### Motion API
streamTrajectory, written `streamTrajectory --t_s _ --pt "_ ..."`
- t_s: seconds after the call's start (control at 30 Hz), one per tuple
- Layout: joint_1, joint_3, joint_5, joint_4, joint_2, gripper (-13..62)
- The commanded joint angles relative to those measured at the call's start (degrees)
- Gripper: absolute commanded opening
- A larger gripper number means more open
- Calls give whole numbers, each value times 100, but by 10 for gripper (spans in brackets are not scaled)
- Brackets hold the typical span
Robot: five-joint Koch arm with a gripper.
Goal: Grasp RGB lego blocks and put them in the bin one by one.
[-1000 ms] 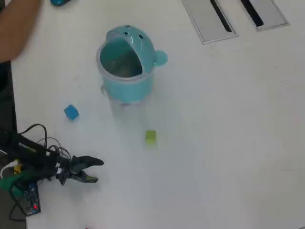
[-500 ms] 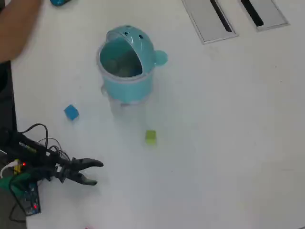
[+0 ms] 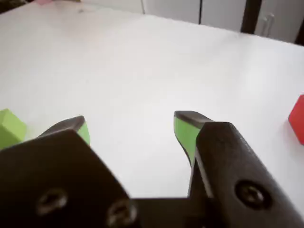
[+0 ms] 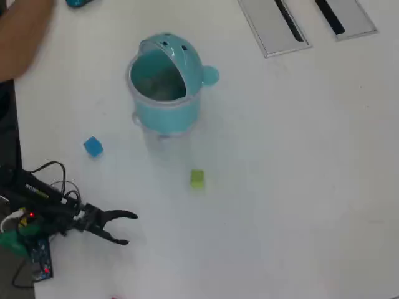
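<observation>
Inside, bin (image 4: 166, 84) contents unclear; lid flipped up; gripper (image 4: 128, 228) apart, empty.

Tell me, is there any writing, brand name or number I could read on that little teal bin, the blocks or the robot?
None readable. The bin shows only two dark dots, the blue block and green block are plain, and the gripper carries no legible marking.

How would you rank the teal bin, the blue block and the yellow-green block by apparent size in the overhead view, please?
1. The teal bin is by far the largest.
2. The blue block and the yellow-green block look about alike; both are tiny, and I would not rank one above the other.
</observation>
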State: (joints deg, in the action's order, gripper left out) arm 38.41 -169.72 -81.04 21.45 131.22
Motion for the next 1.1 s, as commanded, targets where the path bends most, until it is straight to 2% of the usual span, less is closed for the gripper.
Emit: streamTrajectory --t_s 0.0,0.3,0.6,0.7,1.07 --pt "88 562 -378 -97 202 326" --pt "615 1362 -1081 9 -967 325" --pt "1195 2320 -1951 -677 -1978 348" --pt "1485 2856 -2426 -1248 -2268 332" --pt "2303 4702 -2452 -3313 -3480 341"
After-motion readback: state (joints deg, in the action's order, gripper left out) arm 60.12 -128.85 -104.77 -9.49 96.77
